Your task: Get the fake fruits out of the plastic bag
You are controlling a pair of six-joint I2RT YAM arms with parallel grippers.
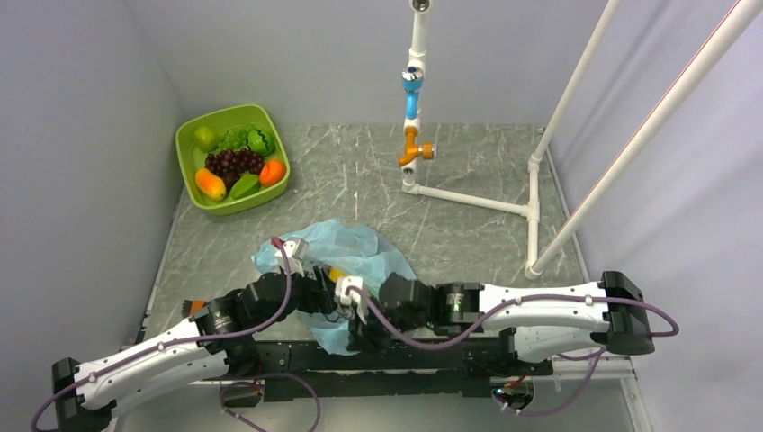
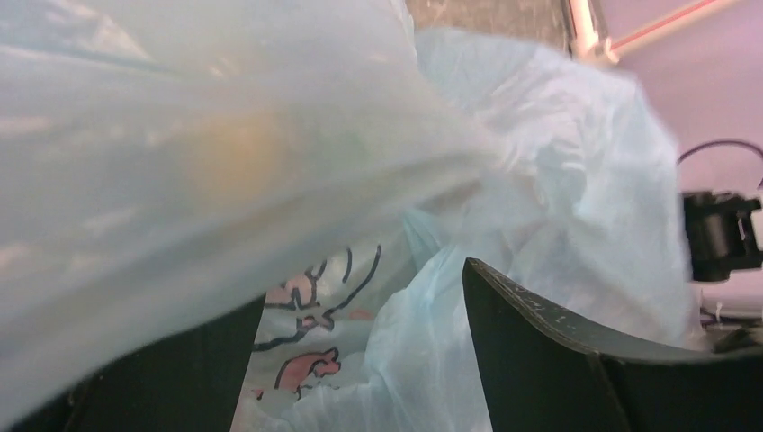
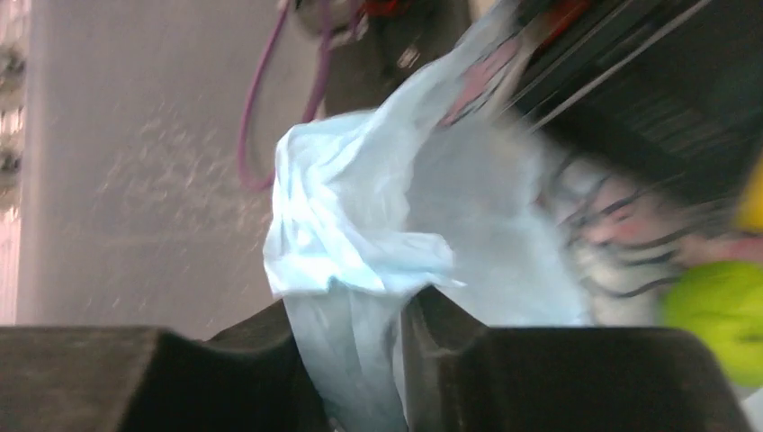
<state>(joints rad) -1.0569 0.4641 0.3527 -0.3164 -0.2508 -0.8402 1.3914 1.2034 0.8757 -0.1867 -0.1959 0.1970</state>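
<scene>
Seen from above, the plastic bag (image 1: 360,247) is lying crumpled near the front of the table (image 1: 468,180) with both arms meeting over it, and a lime-green tub (image 1: 191,148) is sitting at the far left. At the left wrist, the left gripper (image 2: 360,292) is standing open, with bag film draping across one finger and an orange-yellow shape (image 2: 234,162) glowing through the film. At the right wrist, the right gripper (image 3: 355,310) is pinching a fold of the bag, and a green fruit (image 3: 720,315) is lying beside the printed film.
</scene>
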